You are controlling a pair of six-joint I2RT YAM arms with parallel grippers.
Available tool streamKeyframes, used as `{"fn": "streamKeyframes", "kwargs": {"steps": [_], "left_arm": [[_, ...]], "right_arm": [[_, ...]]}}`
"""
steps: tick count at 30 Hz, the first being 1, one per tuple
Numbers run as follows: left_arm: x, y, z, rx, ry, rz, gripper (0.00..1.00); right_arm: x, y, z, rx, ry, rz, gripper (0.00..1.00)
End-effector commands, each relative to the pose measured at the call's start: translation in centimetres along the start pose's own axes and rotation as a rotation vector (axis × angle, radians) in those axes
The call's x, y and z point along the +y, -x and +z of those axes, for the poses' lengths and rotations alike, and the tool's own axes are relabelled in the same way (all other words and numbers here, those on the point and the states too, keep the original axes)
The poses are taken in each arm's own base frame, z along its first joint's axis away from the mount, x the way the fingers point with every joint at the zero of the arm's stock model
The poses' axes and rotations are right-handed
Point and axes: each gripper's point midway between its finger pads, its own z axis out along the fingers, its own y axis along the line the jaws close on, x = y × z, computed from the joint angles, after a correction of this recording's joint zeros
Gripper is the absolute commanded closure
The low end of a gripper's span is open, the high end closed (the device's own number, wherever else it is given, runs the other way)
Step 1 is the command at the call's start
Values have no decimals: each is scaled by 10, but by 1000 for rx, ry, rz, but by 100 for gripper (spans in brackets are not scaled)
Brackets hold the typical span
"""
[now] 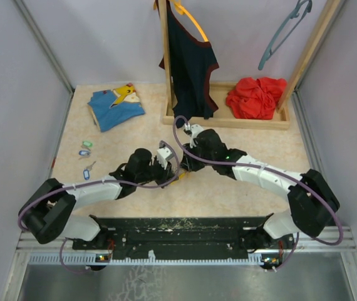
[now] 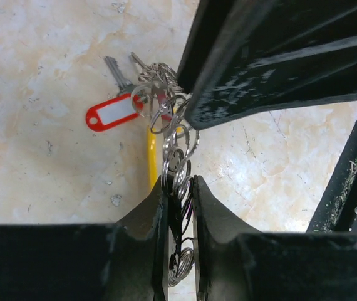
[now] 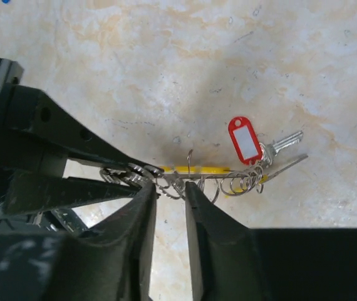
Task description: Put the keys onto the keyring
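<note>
Left wrist view shows the left claw [image 2: 180, 182] closed to a thin slit, its two black fingers pinching the lower links of the keyring [image 2: 166, 113]. The keyring is not one loop but a short chain of thin silver wire rings, bunched and overlapping. It runs from between those fingers up to a cluster at the tip of the right arm. A red plastic tag [image 2: 111, 113] with a white label window hangs off the cluster to one side. A plain silver key [image 2: 117, 73] is beside the tag, and a narrow yellow strip [image 2: 153, 160] lies under the chain on the pale marbled table [image 2: 41, 188].

From the right wrist, the right claw [image 3: 169, 188] stands a little open. Bare table shows in the gap between its fingers, and the rings sit just at the fingertips; no grip on them is visible.

From above, both arms meet over the middle of the table with the keyring between them. A mint-green key [image 1: 87, 145] and a blue key [image 1: 84, 152] lie well apart from it near the left wall.
</note>
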Motion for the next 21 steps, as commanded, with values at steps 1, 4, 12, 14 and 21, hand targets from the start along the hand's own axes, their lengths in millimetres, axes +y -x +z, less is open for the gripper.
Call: {"fn": "streamKeyframes", "kwargs": {"steps": [1,4,12,14,21], "left_arm": [[1,11,-5,-44,16,38,87],[1,12,-8,-51,23,43,87],[-1,14,-13,-62,20,53,87],[-1,14,-14,-61,23,55,87],[-1,14,-15,-63,24,52,86]], "right_arm": [[18,48,-30,-164,40,-70,71],[12,54,-44,-206,31,-75,64],[-20,38,-49,-223,-19,-38,61],[-22,33,-44,-217,-7,-21,62],[-11,23,-30,-209,93,-9,67]]}}
